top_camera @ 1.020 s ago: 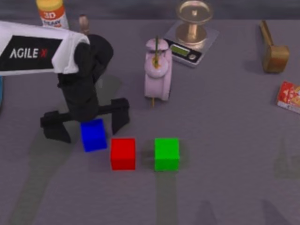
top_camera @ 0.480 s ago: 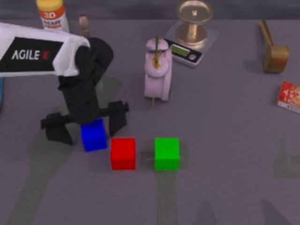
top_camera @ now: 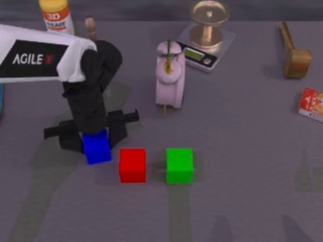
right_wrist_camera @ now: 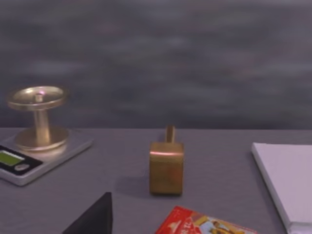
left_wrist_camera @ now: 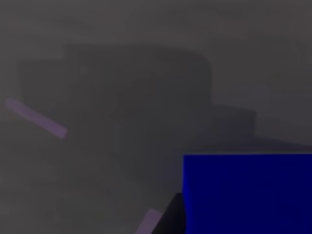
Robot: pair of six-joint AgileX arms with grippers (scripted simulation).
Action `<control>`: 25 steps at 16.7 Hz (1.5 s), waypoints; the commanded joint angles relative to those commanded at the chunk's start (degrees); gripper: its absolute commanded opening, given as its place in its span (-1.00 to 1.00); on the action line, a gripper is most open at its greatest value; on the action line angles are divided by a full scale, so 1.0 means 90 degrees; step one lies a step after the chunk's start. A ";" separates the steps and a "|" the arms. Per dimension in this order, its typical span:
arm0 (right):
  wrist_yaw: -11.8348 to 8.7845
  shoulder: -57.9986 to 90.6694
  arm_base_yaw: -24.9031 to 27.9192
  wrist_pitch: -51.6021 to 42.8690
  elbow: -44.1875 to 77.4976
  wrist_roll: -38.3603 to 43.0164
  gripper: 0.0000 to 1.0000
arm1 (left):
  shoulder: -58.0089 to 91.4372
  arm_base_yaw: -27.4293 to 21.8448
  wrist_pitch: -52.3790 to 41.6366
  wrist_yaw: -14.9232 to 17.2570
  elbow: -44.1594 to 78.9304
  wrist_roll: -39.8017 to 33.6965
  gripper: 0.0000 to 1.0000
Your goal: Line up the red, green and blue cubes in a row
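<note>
Bench (top_camera: 242, 151): grey and matte, with a dark wall behind it in the right wrist view.
Left fingers (top_camera: 119, 132): closed in against both sides of the blue cube (top_camera: 97, 146), pinching it.
Left gripper (top_camera: 94, 135): over the left half of the bench, on the arm coming in from the left edge.
Blue cube: between the fingers, just left of the red one and a little farther back.
Red cube (top_camera: 132, 164): on the bench near the middle, just right of the blue.
Green cube (top_camera: 179, 165): beside the red, level with it, a small gap between.
Back edge: pink alarm clock (top_camera: 170, 75), scale (top_camera: 204, 50) carrying a brass spool (top_camera: 208, 20), orange-capped bottle (top_camera: 56, 13).
Right edge: wooden mallet (top_camera: 293, 53), red-and-white box (top_camera: 311, 103).
Right arm: outside the top view; only a dark corner (right_wrist_camera: 92, 219) shows in its wrist view, so I cannot tell how it stands.
</note>
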 joint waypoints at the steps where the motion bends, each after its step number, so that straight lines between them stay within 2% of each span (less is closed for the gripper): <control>1: 0.0000 0.0000 0.0000 0.0000 0.0000 0.0000 1.00 | 0.0000 0.0000 0.0000 0.0000 0.0000 0.0000 -0.96; 11: 0.0000 0.0000 0.0000 0.0000 0.0000 0.0000 1.00 | -0.0040 0.0005 -0.0040 -0.0010 0.0025 0.0017 -1.00; 18: 0.0000 0.0000 0.0000 0.0000 0.0000 0.0000 1.00 | -0.0568 0.0110 -0.1443 -0.0015 0.0839 -0.0008 -1.00; 25: 0.0000 0.0000 0.0000 0.0000 0.0000 0.0000 1.00 | -0.0575 0.0035 -0.1617 -0.0015 0.1007 -0.0019 -1.00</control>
